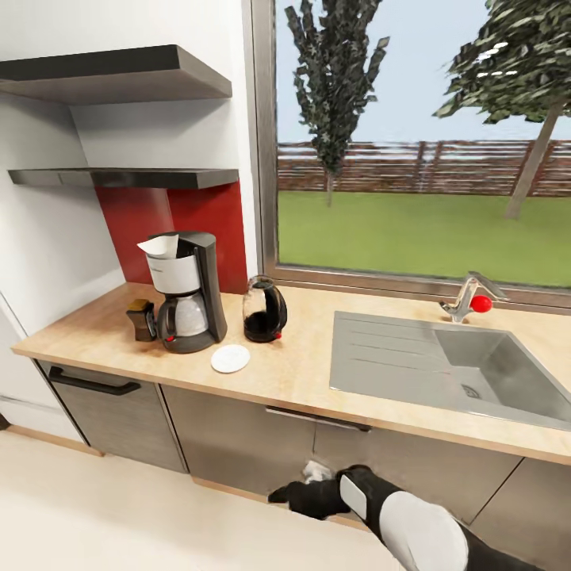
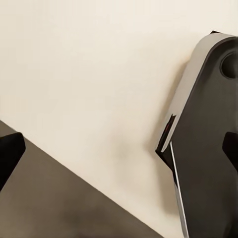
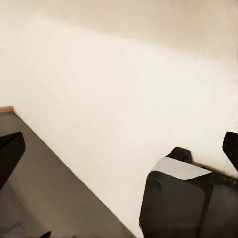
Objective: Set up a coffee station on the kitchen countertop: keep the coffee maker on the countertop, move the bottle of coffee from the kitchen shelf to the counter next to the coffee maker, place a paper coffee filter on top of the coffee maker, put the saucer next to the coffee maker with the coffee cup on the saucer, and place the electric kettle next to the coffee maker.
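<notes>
The black drip coffee maker (image 1: 188,297) with its glass carafe stood on the pale wooden countertop (image 1: 301,373), a white paper filter (image 1: 161,245) poking from its top. A small dark bottle of coffee (image 1: 143,319) touched its side, a dark, rounded electric kettle (image 1: 264,310) stood just beside it, and a white round saucer (image 1: 230,358) lay in front, between the two. By that layout most of the station looked assembled, grouped tight around the machine as the task asks. The saucer was bare, so the coffee cup was judged the piece still missing; no cup could be made out on the counter.

One black-and-white arm hung low by the grey cabinet fronts (image 1: 238,436), its black claw (image 1: 297,496) pointing away from the sink (image 1: 444,369) side, with the whole coffee group well above and beyond it. Something small and white sat on the upper side of the hand, back near the wrist, and nothing was at the claw's tip.

In the left wrist view the left claw (image 2: 121,153) hung with its dark fingertips (image 2: 10,151) spread wide over the cream floor (image 2: 99,74), nothing between them. The right claw (image 3: 119,148) was likewise spread and empty over the same floor, near the robot's dark base (image 3: 178,203).
</notes>
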Robot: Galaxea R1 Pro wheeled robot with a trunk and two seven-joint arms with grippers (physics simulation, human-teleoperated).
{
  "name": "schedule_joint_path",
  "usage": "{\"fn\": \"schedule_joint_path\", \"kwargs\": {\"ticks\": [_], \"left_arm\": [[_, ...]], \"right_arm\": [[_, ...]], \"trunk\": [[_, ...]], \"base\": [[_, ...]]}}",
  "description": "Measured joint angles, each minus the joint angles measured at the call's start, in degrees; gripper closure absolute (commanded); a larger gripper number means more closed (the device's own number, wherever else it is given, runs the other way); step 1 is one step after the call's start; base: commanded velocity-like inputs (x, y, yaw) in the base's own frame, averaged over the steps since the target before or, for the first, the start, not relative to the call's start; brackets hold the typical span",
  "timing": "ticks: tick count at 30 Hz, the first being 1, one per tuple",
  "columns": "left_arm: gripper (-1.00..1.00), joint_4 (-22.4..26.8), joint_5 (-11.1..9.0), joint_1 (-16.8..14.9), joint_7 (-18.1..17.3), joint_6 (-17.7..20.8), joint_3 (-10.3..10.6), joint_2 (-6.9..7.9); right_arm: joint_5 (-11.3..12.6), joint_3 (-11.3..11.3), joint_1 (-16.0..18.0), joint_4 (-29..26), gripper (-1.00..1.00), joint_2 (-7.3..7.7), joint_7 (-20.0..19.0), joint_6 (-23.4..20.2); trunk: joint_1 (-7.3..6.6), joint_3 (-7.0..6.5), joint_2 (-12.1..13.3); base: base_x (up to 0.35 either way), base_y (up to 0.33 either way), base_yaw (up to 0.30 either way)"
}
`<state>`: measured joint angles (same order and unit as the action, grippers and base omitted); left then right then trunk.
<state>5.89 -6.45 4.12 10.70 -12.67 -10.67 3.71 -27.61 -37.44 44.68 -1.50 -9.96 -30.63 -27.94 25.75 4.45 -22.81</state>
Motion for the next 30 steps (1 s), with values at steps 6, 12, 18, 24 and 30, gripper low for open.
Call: {"fn": "schedule_joint_path", "kwargs": {"ticks": [6, 12, 18, 24, 30], "left_arm": [[-1.00, 0.0, 0.6, 0.0, 0.0, -0.1, 0.1, -0.01], [-1.00, -0.1, 5.3, 0.1, 0.0, -0.2, 0.0, -0.51], [-1.00, 0.1, 7.3, 0.1, -0.1, -0.2, 0.1, -1.84], [-1.00, 0.2, 8.7, 0.1, -0.2, -0.2, 0.3, -1.71], [-1.00, 0.2, 8.8, 0.1, -0.3, -0.2, 0.3, -1.44]], "right_arm": [[-0.3, 0.0, -9.5, 0.0, -1.00, 0.00, 15.8, 7.1], [-0.9, 0.2, -18.2, 0.0, -1.00, 2.12, 28.8, 15.0], [-4.8, 0.2, -22.0, 0.0, -1.00, 7.50, 29.3, 17.9], [-6.2, 0.3, -24.7, 0.0, -1.00, 9.47, 29.0, 23.8], [-6.1, 0.3, -24.9, 0.0, -1.00, 9.14, 29.0, 25.0]], "trunk": [[0.00, 0.00, 0.0], [0.00, -0.01, 0.0], [0.00, -0.01, 0.0], [0.00, -0.01, 0.0], [0.00, -0.01, 0.0]], "base": [[0.000, 0.000, 0.000], [0.000, 0.000, 0.000], [0.000, 0.000, 0.000], [0.000, 0.000, 0.000], [0.000, 0.000, 0.000]]}}
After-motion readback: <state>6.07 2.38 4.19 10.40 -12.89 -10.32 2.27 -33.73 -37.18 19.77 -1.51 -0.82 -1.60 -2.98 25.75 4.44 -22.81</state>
